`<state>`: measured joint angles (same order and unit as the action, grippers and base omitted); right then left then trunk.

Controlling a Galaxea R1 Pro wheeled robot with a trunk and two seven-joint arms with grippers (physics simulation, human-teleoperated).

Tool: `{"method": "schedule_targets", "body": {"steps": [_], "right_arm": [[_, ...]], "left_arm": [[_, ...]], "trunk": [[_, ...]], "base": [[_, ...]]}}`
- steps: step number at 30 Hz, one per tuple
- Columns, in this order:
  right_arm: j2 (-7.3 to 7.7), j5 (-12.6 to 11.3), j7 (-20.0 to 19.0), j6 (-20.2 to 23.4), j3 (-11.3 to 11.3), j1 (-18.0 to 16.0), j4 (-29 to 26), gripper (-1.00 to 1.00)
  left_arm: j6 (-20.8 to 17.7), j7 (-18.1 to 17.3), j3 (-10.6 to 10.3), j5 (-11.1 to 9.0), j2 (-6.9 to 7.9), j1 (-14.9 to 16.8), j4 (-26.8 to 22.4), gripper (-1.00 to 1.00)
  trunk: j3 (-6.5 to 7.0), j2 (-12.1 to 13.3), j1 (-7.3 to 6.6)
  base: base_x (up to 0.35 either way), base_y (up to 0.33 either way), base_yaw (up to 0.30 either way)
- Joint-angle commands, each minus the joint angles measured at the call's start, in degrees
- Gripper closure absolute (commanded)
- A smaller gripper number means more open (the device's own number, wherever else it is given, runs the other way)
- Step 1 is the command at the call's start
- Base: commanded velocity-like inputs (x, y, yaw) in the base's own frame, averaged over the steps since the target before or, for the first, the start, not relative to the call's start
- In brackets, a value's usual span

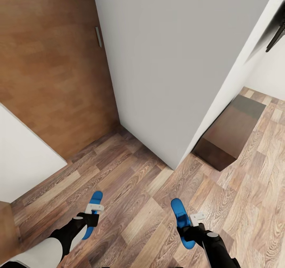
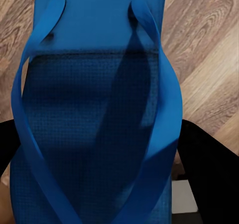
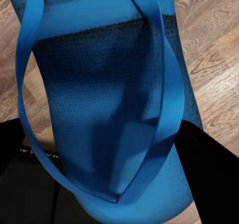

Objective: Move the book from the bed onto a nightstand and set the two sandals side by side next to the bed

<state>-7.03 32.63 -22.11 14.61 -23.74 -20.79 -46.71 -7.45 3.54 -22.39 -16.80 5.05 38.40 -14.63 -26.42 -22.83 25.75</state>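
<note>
Pincers first: the left gripper (image 1: 92, 216) is clenched on one blue sandal (image 1: 92, 212), which juts forward from its fingers above the wooden floor (image 1: 138, 204). In the left wrist view that left sandal (image 2: 94, 114) lies right side up between the dark fingers (image 2: 209, 174), its blue straps arching over the footbed. The right gripper (image 1: 189, 225) is likewise clamped on the other sandal (image 1: 181, 220), held out ahead of the arm at much the same height; the right wrist view has this right sandal (image 3: 109, 109) running between black fingers (image 3: 209, 179), floorboards beneath it. The two sandals are well apart, one at each side of the robot.

Beyond them a pale grey wall corner (image 1: 174, 81) rises from the floor. To its left stands a brown wooden door (image 1: 51, 62); to its right a low dark brown cabinet (image 1: 229, 137) sits against the wall.
</note>
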Motion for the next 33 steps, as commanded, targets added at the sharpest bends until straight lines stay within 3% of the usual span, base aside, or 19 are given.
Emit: {"method": "schedule_targets", "body": {"steps": [1, 33], "right_arm": [[-0.09, 0.5, -0.57, 0.16, -0.34, -0.04, -0.14, 1.0], [-0.09, 0.59, -0.57, 0.15, -0.26, -0.04, -0.14, 1.0]], "left_arm": [[-0.32, 0.34, -0.5, -0.56, 0.06, 0.0, -0.17, 1.0], [-0.11, 0.41, -0.58, -0.43, -0.02, 0.0, -0.14, 1.0]], "trunk": [[0.01, -0.09, 0.03], [3.01, -0.09, 0.03]], "base": [[0.0, 0.0, 0.0], [0.0, 0.0, 0.0]]}}
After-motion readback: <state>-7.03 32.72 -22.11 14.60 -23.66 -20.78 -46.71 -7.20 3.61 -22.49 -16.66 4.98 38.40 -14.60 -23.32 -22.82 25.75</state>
